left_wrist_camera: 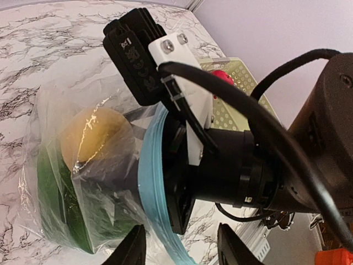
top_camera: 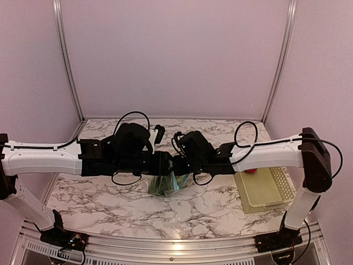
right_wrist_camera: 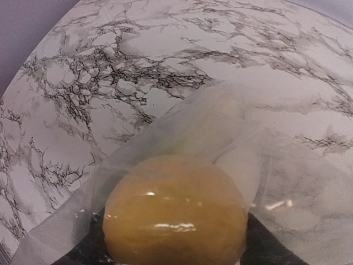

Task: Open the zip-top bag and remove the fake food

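Observation:
The zip-top bag (top_camera: 164,185) lies at the table's middle, under both grippers. In the left wrist view the bag (left_wrist_camera: 49,154) is clear and crinkly, and its light blue zipper strip (left_wrist_camera: 148,182) curves around the right arm's gripper, which reaches into the mouth. Inside are a yellow-orange round fruit (left_wrist_camera: 94,135) and a green leafy vegetable (left_wrist_camera: 60,210). My left gripper (left_wrist_camera: 182,249) is open, with the strip passing between its fingers (left_wrist_camera: 135,248). My right gripper (right_wrist_camera: 174,243) is inside the bag, its fingers on both sides of the yellow-orange fruit (right_wrist_camera: 174,212). A red fruit (top_camera: 251,170) sits in the basket.
A pale yellow-green lattice basket (top_camera: 270,190) stands on the marble table to the right, under the right arm's forearm. It also shows in the left wrist view (left_wrist_camera: 237,83) behind the right gripper. Walls close the table at back and sides.

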